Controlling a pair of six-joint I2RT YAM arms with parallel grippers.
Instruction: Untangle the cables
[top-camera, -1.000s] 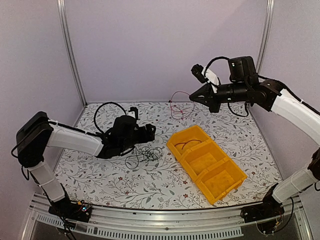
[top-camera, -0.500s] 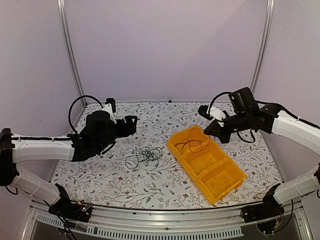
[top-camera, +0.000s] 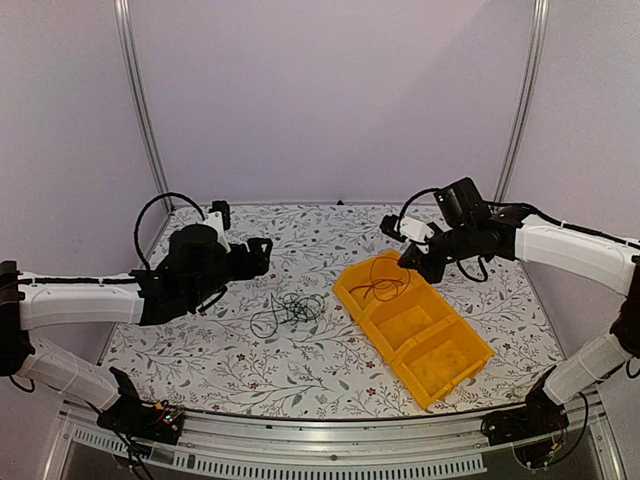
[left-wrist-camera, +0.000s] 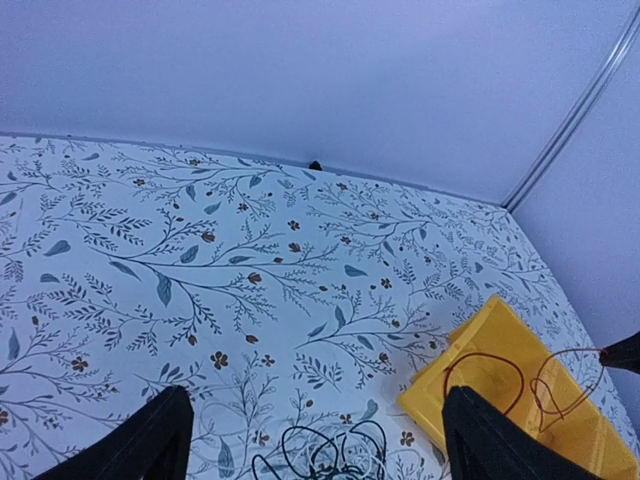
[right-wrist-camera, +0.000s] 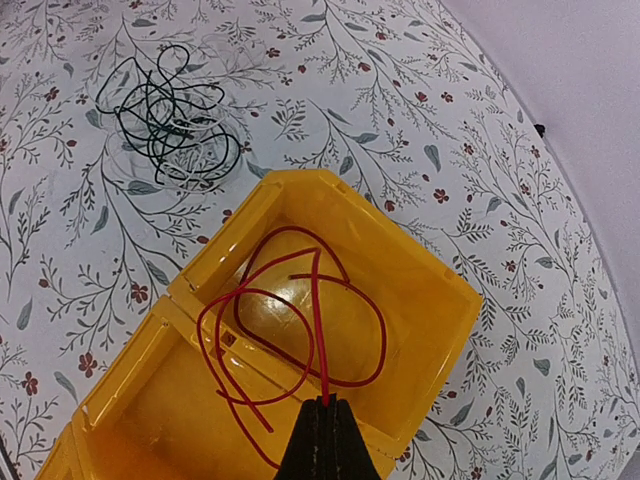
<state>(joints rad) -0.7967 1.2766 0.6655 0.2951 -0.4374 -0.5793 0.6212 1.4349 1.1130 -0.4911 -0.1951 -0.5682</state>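
Hanging straight below the right gripper (right-wrist-camera: 322, 408), pinched shut on it, the red cable (right-wrist-camera: 319, 330) loops into the end compartment of the yellow bin (right-wrist-camera: 430, 300). The left gripper (top-camera: 260, 250) gapes empty.

A yellow three-compartment bin (top-camera: 445, 362) lies diagonally on the right half of a table (top-camera: 330, 365) covered in floral-print cloth. Plain lilac walls (top-camera: 330, 100) and two metal posts (top-camera: 136, 100) stand behind it.
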